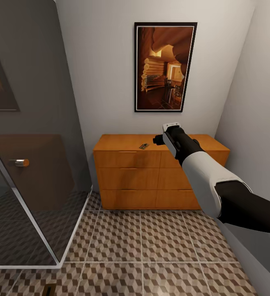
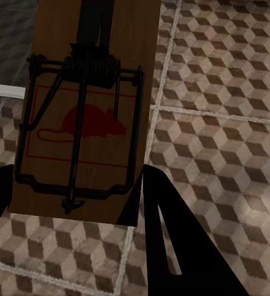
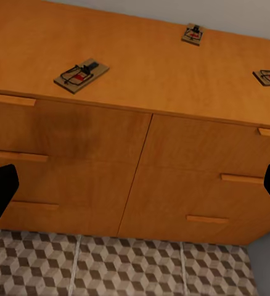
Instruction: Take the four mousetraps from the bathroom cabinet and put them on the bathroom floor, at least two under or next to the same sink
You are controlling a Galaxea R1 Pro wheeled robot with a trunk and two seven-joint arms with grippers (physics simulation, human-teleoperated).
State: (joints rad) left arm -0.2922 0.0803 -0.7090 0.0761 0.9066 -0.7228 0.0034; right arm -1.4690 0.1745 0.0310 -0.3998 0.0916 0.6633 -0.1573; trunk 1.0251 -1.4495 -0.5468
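The cabinet (image 1: 151, 176), an orange-brown wooden chest of drawers, stands against the far wall. One mousetrap (image 1: 143, 145) shows on its top in the head view. In the right wrist view three mousetraps (image 3: 81, 75) (image 3: 193, 34) (image 3: 269, 76) lie spread over the cabinet (image 3: 141, 154) top. My right gripper (image 1: 159, 139) (image 3: 135, 191) hovers in front of the cabinet, open and holding nothing. My left gripper (image 2: 76, 185) is shut on a further mousetrap (image 2: 85, 117), held above the bathroom floor (image 2: 221, 123). The sink is out of view.
A dark glass shower enclosure (image 1: 28, 164) with a chrome handle (image 1: 19, 163) takes up the left side. A framed picture (image 1: 165, 67) hangs above the cabinet. A grey wall (image 1: 258, 123) closes the right. Patterned floor tiles (image 1: 151, 246) stretch between shower and wall.
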